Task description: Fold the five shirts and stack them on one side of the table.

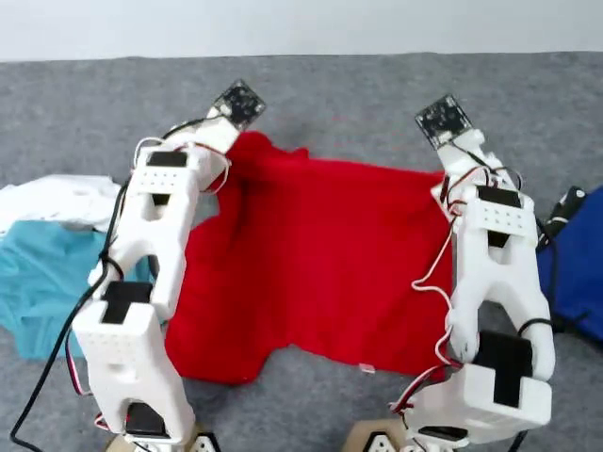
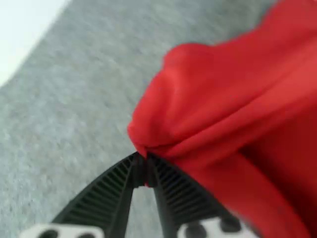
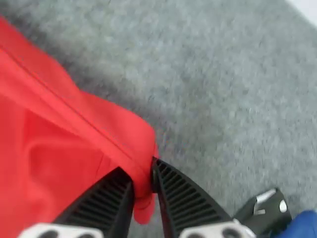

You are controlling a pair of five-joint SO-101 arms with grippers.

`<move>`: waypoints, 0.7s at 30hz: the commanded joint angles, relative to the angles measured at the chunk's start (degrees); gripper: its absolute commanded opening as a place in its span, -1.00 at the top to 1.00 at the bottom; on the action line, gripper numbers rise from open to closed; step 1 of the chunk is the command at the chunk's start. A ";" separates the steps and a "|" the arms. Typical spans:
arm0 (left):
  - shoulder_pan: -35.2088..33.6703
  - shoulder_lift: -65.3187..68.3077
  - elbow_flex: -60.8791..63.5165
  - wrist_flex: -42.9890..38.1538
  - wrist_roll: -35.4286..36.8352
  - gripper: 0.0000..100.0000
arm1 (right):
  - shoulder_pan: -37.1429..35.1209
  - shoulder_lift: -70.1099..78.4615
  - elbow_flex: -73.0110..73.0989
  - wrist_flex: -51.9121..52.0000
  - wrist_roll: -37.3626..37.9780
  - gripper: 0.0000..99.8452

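Note:
A red shirt (image 1: 316, 264) lies spread on the grey table between my two arms. My left gripper (image 2: 141, 163) is shut on a bunched far-left corner of the red shirt (image 2: 218, 104), lifted a little off the cloth surface. My right gripper (image 3: 143, 181) is shut on the far-right corner of the red shirt (image 3: 59, 148). In the high view the left gripper (image 1: 229, 151) and the right gripper (image 1: 445, 174) sit at the shirt's two far corners. A teal shirt (image 1: 38, 278) and a white shirt (image 1: 57, 200) lie at the left, a blue shirt (image 1: 577, 259) at the right.
The grey table covering (image 1: 377, 104) runs bare along the far side up to a white wall. A small black clip-like part (image 3: 262, 206) shows beside the blue cloth near the right arm. Bare table lies in front of the red shirt's near hem.

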 commanded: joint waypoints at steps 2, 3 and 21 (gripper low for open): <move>0.35 -7.38 -2.42 13.45 -5.98 0.99 | -0.22 -7.43 -3.60 7.96 -0.44 0.98; 0.26 -8.09 -2.42 15.82 -7.47 0.99 | -0.22 -8.31 -3.60 9.89 -0.44 0.98; -0.44 -14.51 -2.15 18.46 -17.93 0.99 | -1.63 -16.92 -2.90 16.04 1.32 0.98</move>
